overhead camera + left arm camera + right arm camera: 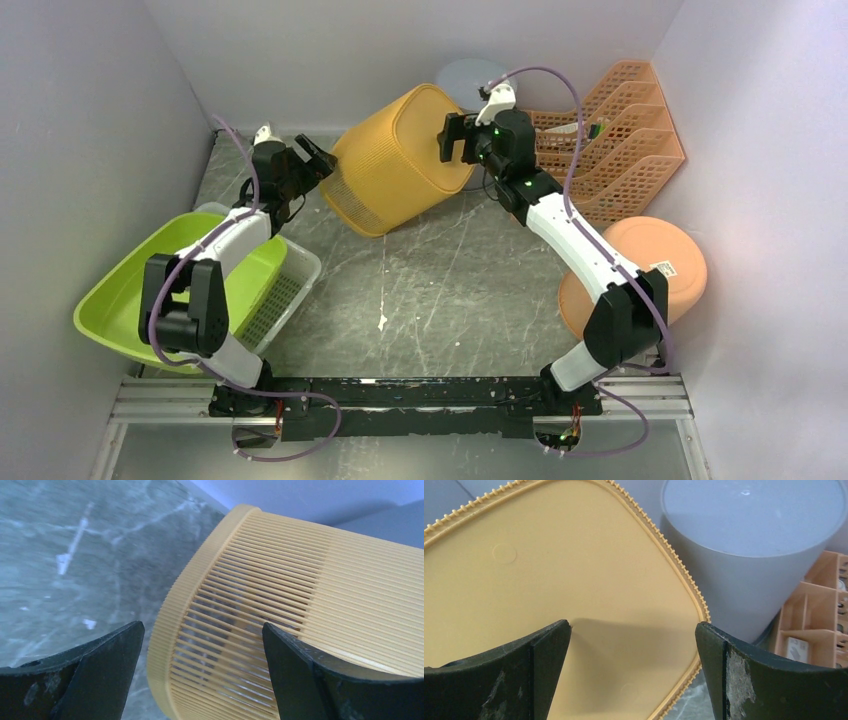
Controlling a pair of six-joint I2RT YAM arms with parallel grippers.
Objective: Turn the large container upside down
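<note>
The table is grey stone-patterned with pale streaks, closed in by plain pale walls on three sides. The large yellow basket lies tipped on its side at the far middle of the table. Its open mouth points down and to the left and its flat base points up and to the right.

Left of the basket and nearer the arms sit a green tub and a clear crate, touching each other. Just behind the basket's base stands a grey bin. To the right of the basket is an orange file rack, and nearer than that a round salmon dish sits against the right wall.

Only the top view shows the whole layout and both arms. The left wrist view shows the basket's wall is made of thin ribs with gaps near the rim and is closed further up. The right wrist view shows the base is solid and smooth with a toothed edge, the grey bin close beside it and the rack past that.

The left arm reaches forward from its base, with the left gripper at the basket's rim. Its jaws are spread wide, and the rim and ribbed wall lie between them. I cannot tell whether they touch it. The right arm stretches up and to the left. The right gripper faces the basket's base squarely with its jaws also wide apart, holding nothing.
</note>
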